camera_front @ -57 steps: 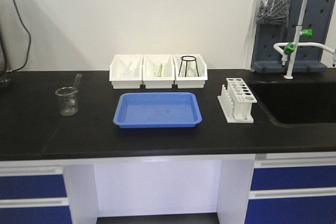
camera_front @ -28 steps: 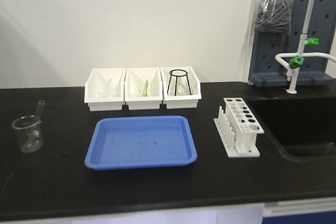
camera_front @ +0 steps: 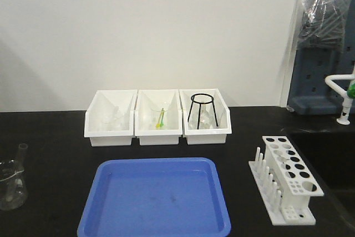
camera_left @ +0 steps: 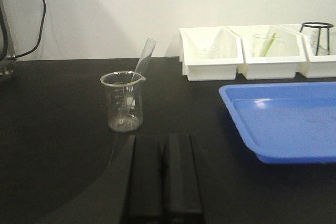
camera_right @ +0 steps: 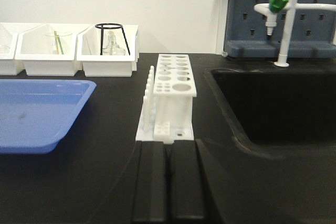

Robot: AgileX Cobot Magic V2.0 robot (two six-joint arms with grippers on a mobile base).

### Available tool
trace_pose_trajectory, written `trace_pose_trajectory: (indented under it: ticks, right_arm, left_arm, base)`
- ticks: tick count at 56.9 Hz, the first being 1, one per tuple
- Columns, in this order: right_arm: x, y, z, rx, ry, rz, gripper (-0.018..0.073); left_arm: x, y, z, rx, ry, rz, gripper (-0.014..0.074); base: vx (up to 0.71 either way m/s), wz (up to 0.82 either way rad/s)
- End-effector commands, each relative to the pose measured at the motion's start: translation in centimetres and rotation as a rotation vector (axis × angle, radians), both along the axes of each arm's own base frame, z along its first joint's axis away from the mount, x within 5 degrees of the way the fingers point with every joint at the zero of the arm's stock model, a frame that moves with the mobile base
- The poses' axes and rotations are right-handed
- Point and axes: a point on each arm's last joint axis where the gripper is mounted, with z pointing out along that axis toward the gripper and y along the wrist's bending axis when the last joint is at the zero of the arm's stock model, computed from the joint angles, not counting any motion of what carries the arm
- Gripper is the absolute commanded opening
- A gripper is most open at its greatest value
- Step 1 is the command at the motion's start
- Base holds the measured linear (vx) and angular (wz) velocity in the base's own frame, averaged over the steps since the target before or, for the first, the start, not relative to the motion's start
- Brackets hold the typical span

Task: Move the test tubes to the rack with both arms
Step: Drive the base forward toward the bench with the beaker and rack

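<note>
Robot has rolled nearer the table [camera_left: 52, 108]; both jaws closed, empty; tube [camera_left: 143, 59] leans in the beaker [camera_left: 123, 100] left, rack [camera_right: 174, 85] stands right: open left jaws wide, grip the tube's upper end.

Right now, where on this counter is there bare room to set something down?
Bare counter lies between the beaker and the blue tray, plus a narrower strip between tray and rack. Three bins crowd the back; the sink takes the right.

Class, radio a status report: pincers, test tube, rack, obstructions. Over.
Shut, empty: left pincer, right pincer. One test tube leaning in beaker, ahead of left pincer. Empty-looking rack ahead of right pincer. Paths look open.
</note>
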Motion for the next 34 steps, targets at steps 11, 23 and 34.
trace_pose_trajectory:
  ticks: [11, 23, 34]
  right_arm:
    - [-0.02, -0.01, 0.47, -0.02, -0.084, -0.001, -0.0008]
    - [-0.02, -0.01, 0.47, -0.02, -0.084, -0.001, -0.0008]
    - [-0.02, -0.01, 0.47, -0.02, -0.084, -0.001, -0.0008]
  left_arm:
    - [-0.03, 0.03, 0.0, -0.014, -0.079, 0.004, -0.002]
    - [-0.03, 0.03, 0.0, -0.014, -0.079, 0.004, -0.002]
    - [-0.03, 0.03, 0.0, -0.014, -0.079, 0.004, -0.002]
  base:
    - [0.32, 0.07]
    - [0.27, 0.04]
    - [0.22, 0.01]
